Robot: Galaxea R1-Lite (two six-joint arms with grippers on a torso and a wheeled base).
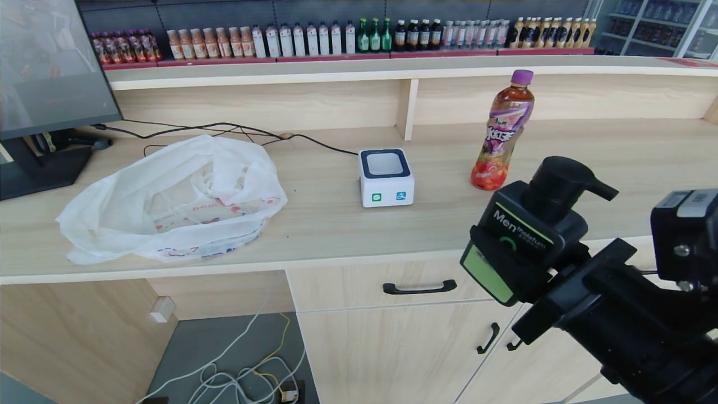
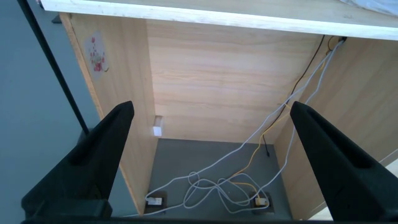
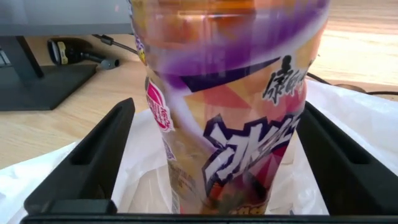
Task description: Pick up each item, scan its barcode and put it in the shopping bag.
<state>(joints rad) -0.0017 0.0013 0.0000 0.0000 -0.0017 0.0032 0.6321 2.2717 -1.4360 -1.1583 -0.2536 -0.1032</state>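
Checkout run, and the views are at odds. In the head view a black pump bottle rides tilted at the tip of the right arm, right of the scanner and nearer you, out past the counter edge. That's prob. so its barcode can be swung over the scanner window. The drink bottle stands upright on the counter, right of the scanner and slightly behind it. The shopping bag lies slumped left of the scanner, mouth open, ready for goods.

Yet the right wrist view has the right gripper closed on a drink bottle of the same look. It fills the gap, both fingers against its sides, w/ the bag behind. Check before you trust either view.

The left gripper hangs below the counter, spread wide, holding nothing.
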